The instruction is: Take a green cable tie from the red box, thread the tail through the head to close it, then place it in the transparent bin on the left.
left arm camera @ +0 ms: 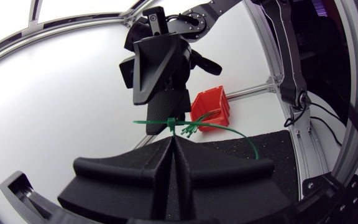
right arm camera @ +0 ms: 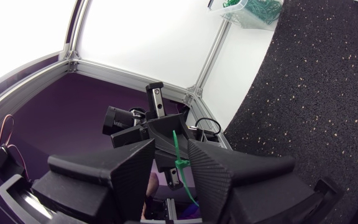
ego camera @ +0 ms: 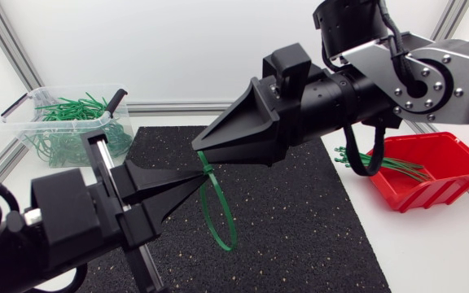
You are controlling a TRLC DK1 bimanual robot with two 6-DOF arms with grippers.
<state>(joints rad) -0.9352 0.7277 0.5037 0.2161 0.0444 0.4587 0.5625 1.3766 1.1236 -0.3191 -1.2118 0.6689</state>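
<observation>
A black, pale-flecked mat [ego camera: 300, 220] lies flat across the middle of the white table [ego camera: 430, 252].

1. The left gripper [ego camera: 201, 176] and right gripper [ego camera: 199, 146] had smooth, matt black fingers.
2. The thin green plastic cable tie [ego camera: 226, 246] looked smooth and faintly glossy.
3. The black speckled mat [ego camera: 300, 236] was rough and matt.
4. The red plastic box [ego camera: 456, 174] was glossy and the transparent plastic bin [ego camera: 31, 130] was clear and shiny.
5. The white desk [ego camera: 430, 252] was smooth.

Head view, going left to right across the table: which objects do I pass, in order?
Transparent plastic bin of green cable ties → looped green cable tie held above the mat → red plastic box.
</observation>
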